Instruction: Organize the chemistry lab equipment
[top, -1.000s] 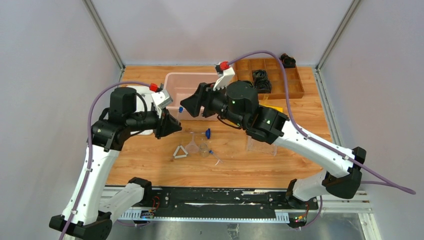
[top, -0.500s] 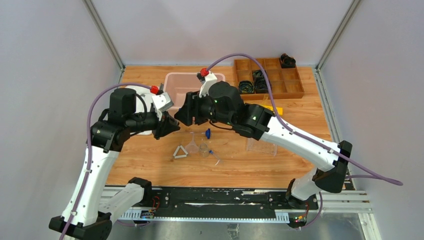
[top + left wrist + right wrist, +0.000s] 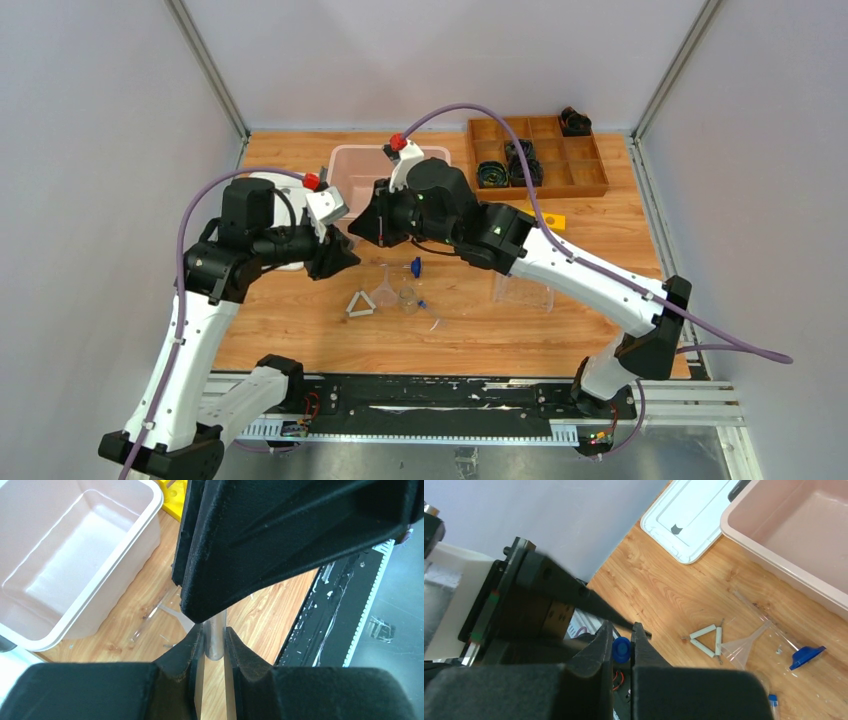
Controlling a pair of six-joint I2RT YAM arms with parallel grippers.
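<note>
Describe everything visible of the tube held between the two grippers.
The tube is small and clear, glass or plastic, with a blue cap. It is held in the air beside the pink bin: the left gripper is opening around its clear body, the right gripper is closed on the capped end.

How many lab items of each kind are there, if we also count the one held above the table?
tubes: 2 (held tube, lying tube)
graduated cylinder: 1
funnel: 1
jar: 1
triangle: 1
racks: 2
Total: 8
</note>
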